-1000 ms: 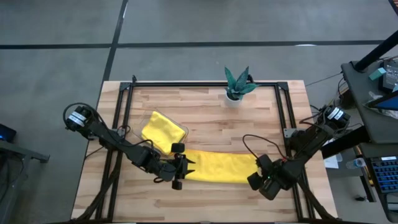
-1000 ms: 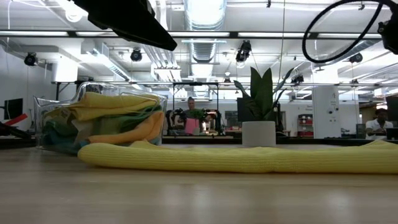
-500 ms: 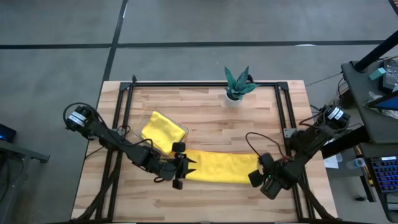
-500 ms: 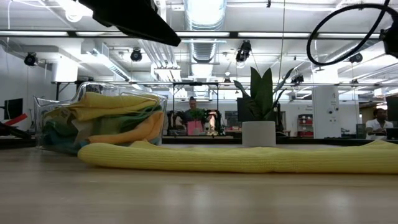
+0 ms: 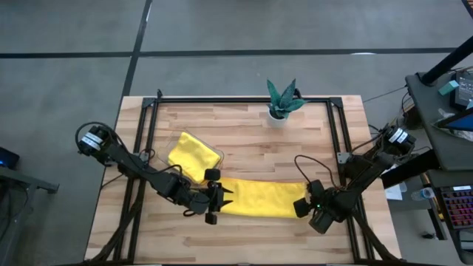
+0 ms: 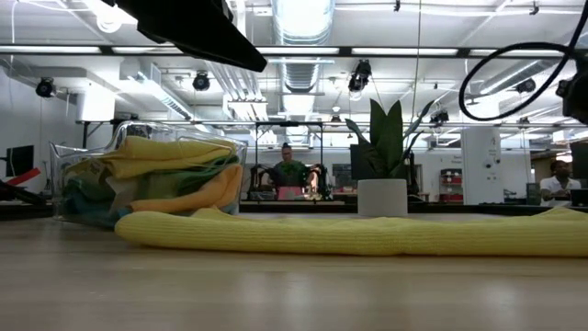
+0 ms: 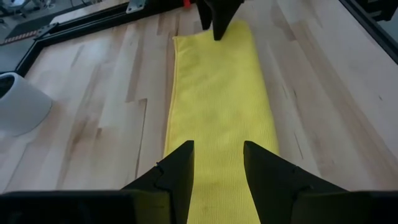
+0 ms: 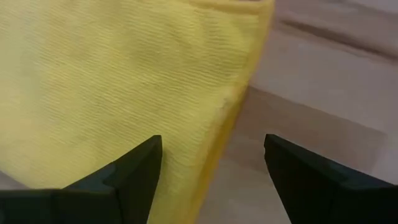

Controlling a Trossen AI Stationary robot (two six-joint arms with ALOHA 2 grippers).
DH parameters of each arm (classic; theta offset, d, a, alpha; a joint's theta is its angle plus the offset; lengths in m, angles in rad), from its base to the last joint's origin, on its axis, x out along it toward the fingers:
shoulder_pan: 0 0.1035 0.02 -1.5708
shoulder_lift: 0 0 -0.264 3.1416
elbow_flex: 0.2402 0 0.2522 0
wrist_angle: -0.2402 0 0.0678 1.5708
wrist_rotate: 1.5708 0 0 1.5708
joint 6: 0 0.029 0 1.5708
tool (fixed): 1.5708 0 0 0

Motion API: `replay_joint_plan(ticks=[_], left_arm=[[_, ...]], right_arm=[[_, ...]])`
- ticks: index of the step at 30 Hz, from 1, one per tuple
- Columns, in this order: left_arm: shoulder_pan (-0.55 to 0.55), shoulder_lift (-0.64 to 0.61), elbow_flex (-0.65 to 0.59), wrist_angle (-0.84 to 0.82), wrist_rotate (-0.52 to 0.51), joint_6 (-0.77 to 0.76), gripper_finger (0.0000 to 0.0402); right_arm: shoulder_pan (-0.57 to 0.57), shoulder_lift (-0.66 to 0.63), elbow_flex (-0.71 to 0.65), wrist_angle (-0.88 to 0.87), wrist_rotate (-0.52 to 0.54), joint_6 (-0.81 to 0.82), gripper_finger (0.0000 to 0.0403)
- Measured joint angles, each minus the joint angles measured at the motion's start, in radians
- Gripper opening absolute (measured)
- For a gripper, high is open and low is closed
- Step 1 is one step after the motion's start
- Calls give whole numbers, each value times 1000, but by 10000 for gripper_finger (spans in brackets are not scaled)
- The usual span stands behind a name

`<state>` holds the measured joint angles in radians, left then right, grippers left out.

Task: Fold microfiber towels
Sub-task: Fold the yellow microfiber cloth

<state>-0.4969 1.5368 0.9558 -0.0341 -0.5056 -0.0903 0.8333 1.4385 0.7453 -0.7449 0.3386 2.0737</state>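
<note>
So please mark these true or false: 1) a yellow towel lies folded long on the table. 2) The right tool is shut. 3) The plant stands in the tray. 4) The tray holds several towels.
1) True: the yellow towel lies as a long strip on the table, between the left tool and the right tool.
2) False: the right tool's fingers stand wide open over the towel's end.
3) False: the plant stands apart, at the table's far edge.
4) True: the clear tray holds several towels.
</note>
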Motion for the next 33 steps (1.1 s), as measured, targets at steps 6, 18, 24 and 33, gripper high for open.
replay_joint_plan(ticks=[6,18,24,33], left_arm=[[0,0,0,2,0,0,125],[0,0,0,5,-5,2,125],[0,-1,0,4,-6,2,125],[0,-1,-1,1,20,2,125]], right_arm=[[0,2,-61,146,87,-6,272],[-23,3,-92,273,176,-91,244],[-26,3,-96,276,187,-111,166],[-26,3,-96,265,183,-189,14]])
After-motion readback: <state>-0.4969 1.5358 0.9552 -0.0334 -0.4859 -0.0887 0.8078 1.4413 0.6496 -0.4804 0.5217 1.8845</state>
